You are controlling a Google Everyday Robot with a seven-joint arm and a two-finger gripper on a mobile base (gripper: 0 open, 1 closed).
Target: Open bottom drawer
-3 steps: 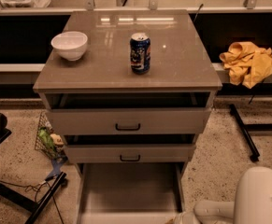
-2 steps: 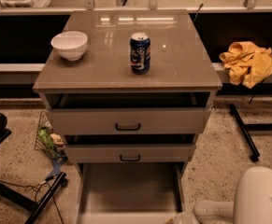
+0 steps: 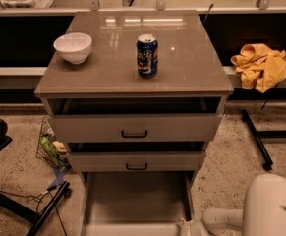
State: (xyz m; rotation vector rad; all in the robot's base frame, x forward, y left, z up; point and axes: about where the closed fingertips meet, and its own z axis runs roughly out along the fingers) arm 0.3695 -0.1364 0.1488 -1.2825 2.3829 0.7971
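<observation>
The grey-beige cabinet (image 3: 132,77) has three drawers. The bottom drawer (image 3: 135,200) stands pulled far out toward me, showing its plain grey inside, and its front runs along the lower frame edge. The middle drawer (image 3: 136,161) and the top drawer (image 3: 132,127) each stick out a little, both with a small black handle. My white arm (image 3: 268,205) comes in at the lower right. The gripper (image 3: 189,227) sits at the bottom edge, beside the bottom drawer's right front corner, mostly cut off by the frame.
A white bowl (image 3: 72,47) and a blue drink can (image 3: 147,55) stand on the cabinet top. A yellow cloth (image 3: 261,65) lies on the ledge at right. A wire basket with litter (image 3: 51,146) and black chair legs (image 3: 14,200) sit on the floor at left.
</observation>
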